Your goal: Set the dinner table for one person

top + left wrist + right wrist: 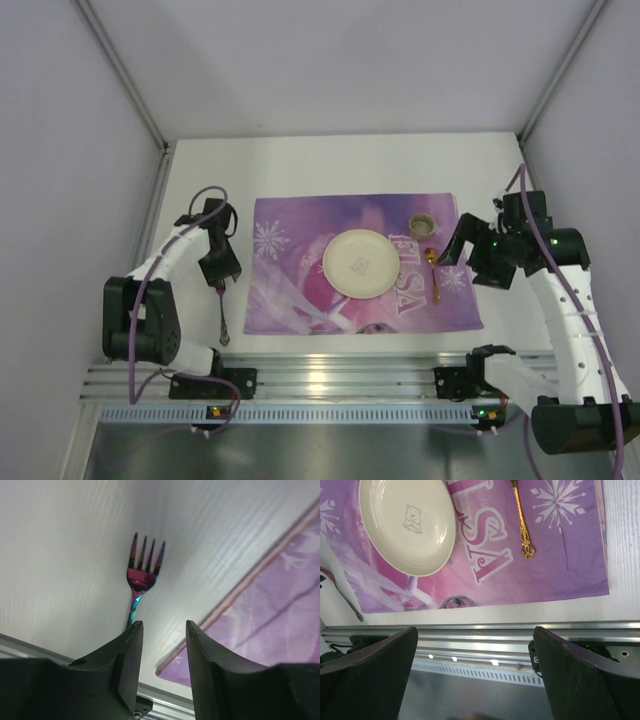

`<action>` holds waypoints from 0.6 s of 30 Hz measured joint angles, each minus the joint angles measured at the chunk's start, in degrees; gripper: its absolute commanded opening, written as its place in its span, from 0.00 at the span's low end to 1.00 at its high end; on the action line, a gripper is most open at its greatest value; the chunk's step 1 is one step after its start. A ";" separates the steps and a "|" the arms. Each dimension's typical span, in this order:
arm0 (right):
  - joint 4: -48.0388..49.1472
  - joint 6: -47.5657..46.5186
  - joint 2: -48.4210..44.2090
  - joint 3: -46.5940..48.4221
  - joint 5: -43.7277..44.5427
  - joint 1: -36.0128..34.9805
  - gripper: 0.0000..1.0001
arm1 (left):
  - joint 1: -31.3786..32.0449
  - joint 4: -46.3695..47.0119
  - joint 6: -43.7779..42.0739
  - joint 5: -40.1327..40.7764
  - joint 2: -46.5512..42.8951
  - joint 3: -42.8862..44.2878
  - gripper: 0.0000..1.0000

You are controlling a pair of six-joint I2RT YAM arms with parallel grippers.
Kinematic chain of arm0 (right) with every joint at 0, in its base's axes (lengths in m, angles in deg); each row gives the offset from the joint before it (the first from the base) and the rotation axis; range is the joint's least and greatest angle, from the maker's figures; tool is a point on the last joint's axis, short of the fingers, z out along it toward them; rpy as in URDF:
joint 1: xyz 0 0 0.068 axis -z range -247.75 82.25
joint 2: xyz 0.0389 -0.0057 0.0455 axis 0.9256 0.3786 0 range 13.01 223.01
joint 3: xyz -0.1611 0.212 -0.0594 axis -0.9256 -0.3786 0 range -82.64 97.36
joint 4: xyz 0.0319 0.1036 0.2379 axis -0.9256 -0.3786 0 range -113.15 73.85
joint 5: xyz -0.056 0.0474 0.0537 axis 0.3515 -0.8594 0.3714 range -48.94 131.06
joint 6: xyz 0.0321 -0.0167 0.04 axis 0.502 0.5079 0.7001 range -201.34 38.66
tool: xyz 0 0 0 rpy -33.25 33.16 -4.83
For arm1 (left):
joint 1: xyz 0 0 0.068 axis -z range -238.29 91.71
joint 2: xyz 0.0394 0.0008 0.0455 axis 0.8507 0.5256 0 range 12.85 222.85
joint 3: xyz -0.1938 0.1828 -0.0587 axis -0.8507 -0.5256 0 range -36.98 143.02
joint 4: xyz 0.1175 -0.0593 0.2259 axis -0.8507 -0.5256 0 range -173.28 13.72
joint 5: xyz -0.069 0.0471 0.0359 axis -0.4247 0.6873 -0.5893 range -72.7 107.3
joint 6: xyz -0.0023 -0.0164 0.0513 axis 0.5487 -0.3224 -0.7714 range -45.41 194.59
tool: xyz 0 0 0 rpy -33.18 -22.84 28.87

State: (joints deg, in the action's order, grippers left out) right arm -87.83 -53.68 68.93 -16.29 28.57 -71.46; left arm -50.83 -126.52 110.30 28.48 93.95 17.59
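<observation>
Both fingers (125,660) of my left gripper (163,626) stand apart, holding nothing. The shiny rainbow metal fork (142,575) lies on the flat white dinner table (60,555), at nine o'clock from the purple placemat (280,605). I should line up over the fork, go down and close on it.

Counter (330,160): a large, flat, plain white rectangular top, lying level. In the left wrist view its bare surface (60,555) shows a fine linear grain. A ribbed aluminium rail (330,385) runs along its near edge, and pale walls (340,60) close off the far edge and both sides.
</observation>
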 measured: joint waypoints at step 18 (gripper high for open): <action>0.76 0.07 1.81 0.20 -0.04 -0.31 1.00 | -7.21 -2.82 -13.29 -0.72 18.21 5.73 0.36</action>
State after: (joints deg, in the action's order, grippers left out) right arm -87.07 -53.61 70.75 -16.09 28.53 -71.76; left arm -58.04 -129.34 97.01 27.75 112.16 23.32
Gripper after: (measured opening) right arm 0.996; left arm 0.386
